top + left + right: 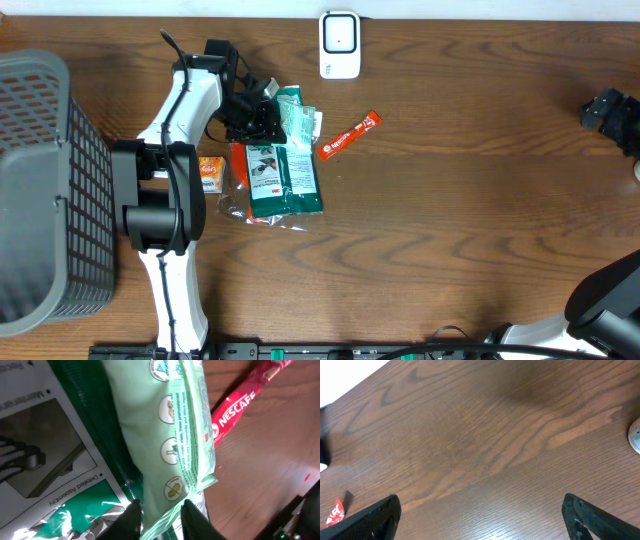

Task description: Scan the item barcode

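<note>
- The pale green packet (296,112) (165,435) lies in the upper left part of the table (480,190). In the overhead view its lower end overlaps the top of a dark green packet (285,180) (92,425).
- The left gripper (270,120) (162,521) comes to this packet from about 9 o'clock. In the left wrist view its two dark fingers (195,520) are still apart, closing around the packet's near end, so the hand is not yet clamped on the pale green packet.
- I cannot tell if the packet is lifted or is resting on the packet under it.
- The dark green packet is at 6 o'clock from the pale one and carries a white label with a drawing.
- A red Nescafe stick (350,136) (240,405) lies at about 4 o'clock, near but apart.
- A small orange packet (210,174) is at about 8 o'clock, partly under the left arm.
- The white scanner (340,45) stands at about 1 o'clock, at the far edge of the table.
- A grey basket (40,180) fills the 9 o'clock side.
- The right gripper (480,517) is well apart at 3 o'clock, with its fingers wide apart over bare wood and holding nothing.
</note>
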Controlling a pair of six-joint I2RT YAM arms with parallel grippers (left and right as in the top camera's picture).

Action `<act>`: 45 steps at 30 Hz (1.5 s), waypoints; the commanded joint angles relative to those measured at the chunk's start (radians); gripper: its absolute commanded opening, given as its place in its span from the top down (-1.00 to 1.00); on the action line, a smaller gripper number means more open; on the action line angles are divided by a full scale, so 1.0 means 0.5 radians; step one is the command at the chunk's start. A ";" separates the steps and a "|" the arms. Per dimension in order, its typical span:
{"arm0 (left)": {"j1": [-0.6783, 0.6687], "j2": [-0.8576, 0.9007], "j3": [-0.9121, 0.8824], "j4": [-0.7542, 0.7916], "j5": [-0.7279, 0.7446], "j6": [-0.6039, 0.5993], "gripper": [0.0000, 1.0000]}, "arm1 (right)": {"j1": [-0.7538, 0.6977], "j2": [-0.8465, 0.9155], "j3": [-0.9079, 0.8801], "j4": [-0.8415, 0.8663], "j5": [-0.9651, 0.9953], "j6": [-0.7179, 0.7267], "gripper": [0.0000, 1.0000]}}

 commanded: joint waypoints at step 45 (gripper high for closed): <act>0.026 0.028 -0.005 0.283 0.301 -0.397 -0.41 | 0.028 0.008 -0.256 0.247 0.105 -0.060 -0.99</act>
